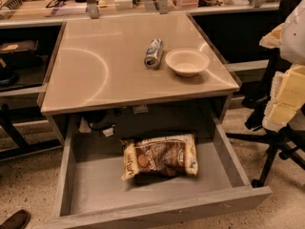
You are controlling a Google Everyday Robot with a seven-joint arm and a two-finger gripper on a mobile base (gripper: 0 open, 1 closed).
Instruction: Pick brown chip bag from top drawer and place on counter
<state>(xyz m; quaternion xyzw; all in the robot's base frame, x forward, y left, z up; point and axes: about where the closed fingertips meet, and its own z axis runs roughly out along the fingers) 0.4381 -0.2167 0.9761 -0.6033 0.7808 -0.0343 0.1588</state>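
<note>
The brown chip bag (161, 160) lies flat in the middle of the open top drawer (228, 154), towards its back. It is dark brown with pale yellow ends and an orange round logo. The drawer is pulled out below the beige counter (105, 61). My gripper (286, 99) is at the right edge of the view, on the white and pale yellow arm. It hangs beside the counter's right side, well apart from the bag and above drawer level.
A crushed silver can (153, 53) lies next to a white bowl (187, 61) on the counter's right half. A cluttered shelf (71, 4) runs behind. A black chair base (276, 147) stands right of the drawer. A shoe (14, 219) is at the bottom left.
</note>
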